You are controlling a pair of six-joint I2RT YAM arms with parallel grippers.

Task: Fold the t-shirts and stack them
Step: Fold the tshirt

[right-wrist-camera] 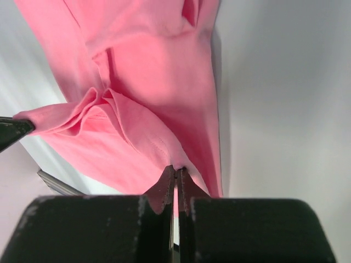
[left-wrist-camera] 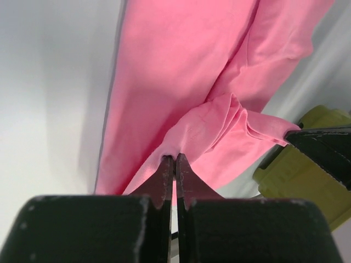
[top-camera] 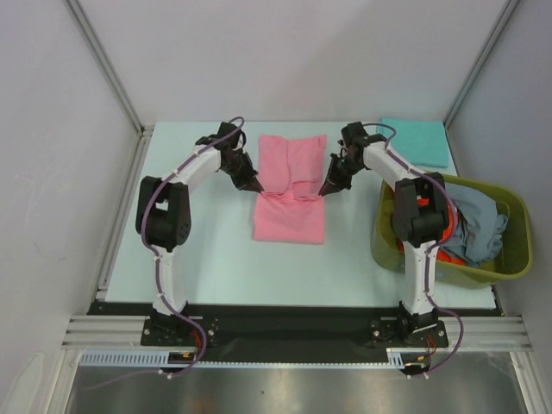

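The left gripper is seen clenched on the left edge of the pink t-shirt, which is spread at the middle of the table. A bunched ridge of cloth is drawn across it between the two pinches. At the shirt's right edge the right gripper is likewise clamped on the cloth. The fold is judged best made if both edges are raised level and carried together at one pace, so that the crease is laid straight.

Further right, a teal t-shirt is laid flat at the far corner. A grey-blue t-shirt and an orange-red t-shirt are heaped in the basket, partly hidden by the right arm. How many layers are pinched cannot be told.
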